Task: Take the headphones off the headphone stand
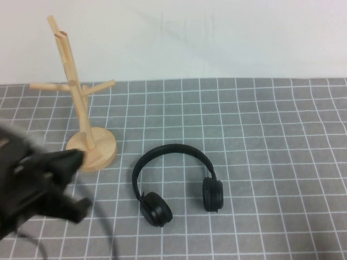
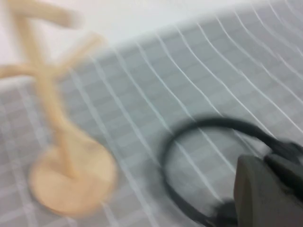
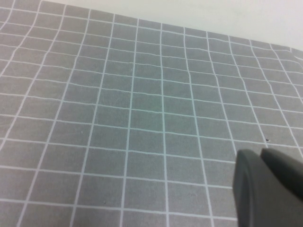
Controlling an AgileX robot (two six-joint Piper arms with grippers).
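The black headphones (image 1: 162,149) lie flat on the grey checked mat, off the stand, with their two ear cups toward the near edge. The wooden headphone stand (image 1: 81,116) stands upright to their left with nothing hanging on it. My left gripper (image 1: 73,160) is blurred at the near left, just in front of the stand's base and left of the headphones. It is shut and holds nothing. Its wrist view shows the headphones' headband (image 2: 213,124), the stand (image 2: 52,109) and the left gripper (image 2: 265,189). My right gripper (image 3: 265,184) is shut over bare mat and out of the high view.
The grey mat (image 1: 271,135) with white grid lines covers the table up to a white wall at the back. A black cable (image 1: 105,227) trails from the left arm along the near edge.
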